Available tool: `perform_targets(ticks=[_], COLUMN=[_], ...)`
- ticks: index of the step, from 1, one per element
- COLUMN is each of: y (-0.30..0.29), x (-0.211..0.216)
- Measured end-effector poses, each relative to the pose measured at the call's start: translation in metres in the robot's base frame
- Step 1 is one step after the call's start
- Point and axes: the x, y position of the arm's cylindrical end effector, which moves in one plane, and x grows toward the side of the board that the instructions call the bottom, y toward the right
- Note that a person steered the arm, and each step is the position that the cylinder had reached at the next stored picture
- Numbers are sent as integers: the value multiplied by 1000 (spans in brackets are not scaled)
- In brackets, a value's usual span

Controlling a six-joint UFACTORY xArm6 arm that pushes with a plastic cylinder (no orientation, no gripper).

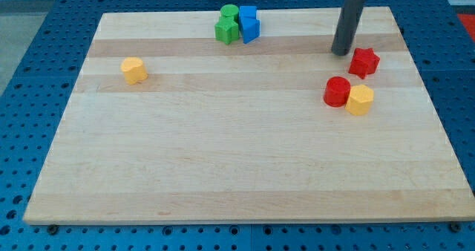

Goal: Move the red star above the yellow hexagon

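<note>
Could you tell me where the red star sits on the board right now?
The red star sits near the view's upper right, just right of my tip, above the red cylinder and yellow hexagon.

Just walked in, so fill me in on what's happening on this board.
My tip sits just to the view's left of the red star, near the board's right side. Below them lie a red cylinder and the yellow hexagon, side by side. The star already lies toward the view's top from the hexagon.
</note>
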Motion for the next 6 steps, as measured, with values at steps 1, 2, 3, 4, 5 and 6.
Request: perform_targets(ticks=[1,2,3,4,5,6], y=[32,85,68,46,36,36], x=[-23,-12,-2,12,36,51])
